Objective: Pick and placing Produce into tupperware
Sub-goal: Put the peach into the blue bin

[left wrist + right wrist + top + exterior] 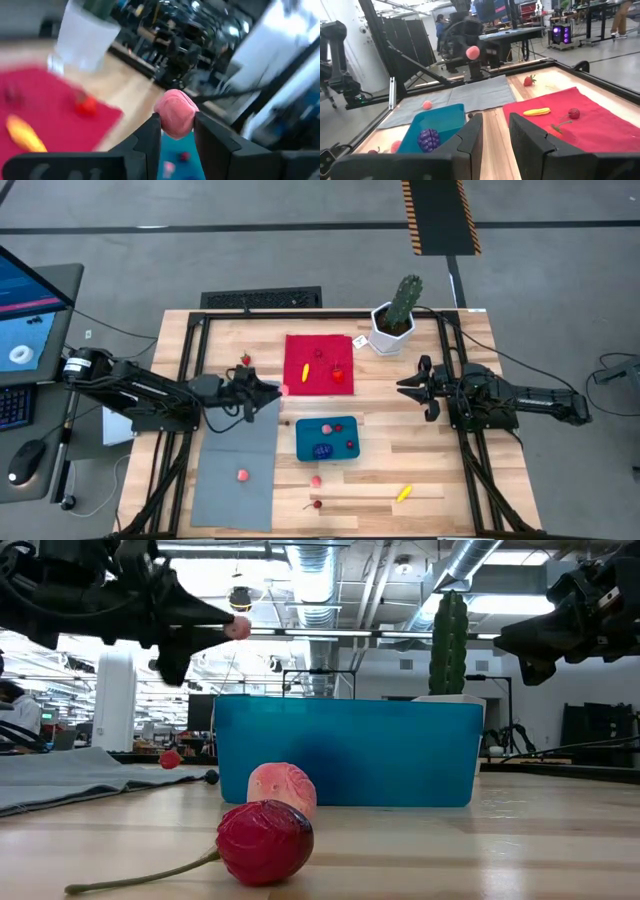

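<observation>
My left gripper [277,390] is shut on a pink produce piece [175,118] and hangs above the table by the red cloth's [320,363] near left corner. The teal tupperware [327,439] holds a purple cluster [323,450], a pink piece and two red pieces. A yellow piece [306,372], a strawberry [338,374] and a cherry lie on the red cloth. More produce lies loose: a pink piece [242,475] on the grey mat, a strawberry [245,360], a pink piece [282,790], a cherry [265,842] and a yellow piece [403,493]. My right gripper [496,131] is open and empty at the table's right. My left gripper pinches the pink piece by its two sides [165,127] between its two fingers. In the low view the piece [238,628] sits at the fingers' free ends. The fingers lie level and point toward the table's right edge. The piece is lifted clear of the table.
A cactus in a white pot [395,318] stands at the far right of the table, beside the red cloth. The grey mat [238,460] covers the near left. A keyboard [262,299] lies beyond the far edge. Bare wood lies right of the tupperware.
</observation>
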You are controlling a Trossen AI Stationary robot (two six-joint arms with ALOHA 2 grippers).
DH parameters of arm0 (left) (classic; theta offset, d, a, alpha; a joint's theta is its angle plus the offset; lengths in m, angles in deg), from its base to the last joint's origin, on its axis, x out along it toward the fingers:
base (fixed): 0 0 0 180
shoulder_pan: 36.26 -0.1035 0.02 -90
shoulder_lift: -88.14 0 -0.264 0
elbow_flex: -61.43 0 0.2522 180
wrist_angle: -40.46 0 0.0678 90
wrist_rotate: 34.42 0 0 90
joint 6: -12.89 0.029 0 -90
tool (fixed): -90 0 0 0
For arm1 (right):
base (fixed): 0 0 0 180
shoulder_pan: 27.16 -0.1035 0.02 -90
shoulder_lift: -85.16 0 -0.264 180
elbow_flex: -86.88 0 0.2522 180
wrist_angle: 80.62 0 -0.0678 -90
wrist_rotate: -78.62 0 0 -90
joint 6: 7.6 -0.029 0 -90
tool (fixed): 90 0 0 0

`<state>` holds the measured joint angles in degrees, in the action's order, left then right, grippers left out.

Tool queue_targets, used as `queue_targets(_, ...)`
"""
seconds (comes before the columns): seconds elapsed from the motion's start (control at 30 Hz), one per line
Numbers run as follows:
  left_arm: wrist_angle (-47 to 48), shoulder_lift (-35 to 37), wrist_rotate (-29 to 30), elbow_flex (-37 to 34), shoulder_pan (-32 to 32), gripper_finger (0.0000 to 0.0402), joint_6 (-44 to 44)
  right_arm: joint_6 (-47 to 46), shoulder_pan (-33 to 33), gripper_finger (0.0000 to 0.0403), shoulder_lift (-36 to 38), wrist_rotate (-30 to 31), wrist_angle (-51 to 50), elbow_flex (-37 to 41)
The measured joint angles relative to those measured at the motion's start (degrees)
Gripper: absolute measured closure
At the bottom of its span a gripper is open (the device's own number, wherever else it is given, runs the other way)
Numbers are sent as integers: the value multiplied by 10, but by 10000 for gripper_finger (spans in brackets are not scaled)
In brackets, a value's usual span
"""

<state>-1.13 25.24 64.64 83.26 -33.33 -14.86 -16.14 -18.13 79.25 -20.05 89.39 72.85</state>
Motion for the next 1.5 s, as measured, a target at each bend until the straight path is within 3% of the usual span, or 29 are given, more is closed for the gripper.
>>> queue_targets(0.2, 20, 0, 7, 35, 4, 304, 313, 0, 0, 285, 0, 12, -1, 0)
queue_targets(0.27, 22, 0, 38, 45, 5, 304, 403, 0, 0, 285, 0, 12, -2, 0)
queue_targets(0.53, 41, 0, 168, 84, 10, 304, 656, 0, 0, 285, 0, 12, -9, 0)
queue_targets(0.63, 72, 0, 251, 96, 10, 304, 689, -1, 0, 285, 0, 12, -13, 0)
queue_targets(0.73, 106, 0, 302, 102, 11, 304, 671, 0, 0, 285, 0, 12, -14, 0)
queue_targets(0.83, 111, 0, 292, 102, 15, 304, 608, 0, 0, 285, 0, 12, -14, 0)
queue_targets(1.1, 95, 0, 143, 103, 28, 304, 174, -1, 0, 285, 0, 12, -14, 0)
queue_targets(1.27, 169, 0, 56, 103, 34, 304, -51, -1, 0, 285, 0, 12, -14, 0)
queue_targets(1.33, 199, 0, 21, 103, 42, 304, -95, -1, 0, 285, 0, 12, -14, 0)
queue_targets(1.5, 219, 0, 18, 102, 79, 304, -97, -1, 0, 285, 0, 12, -12, 0)
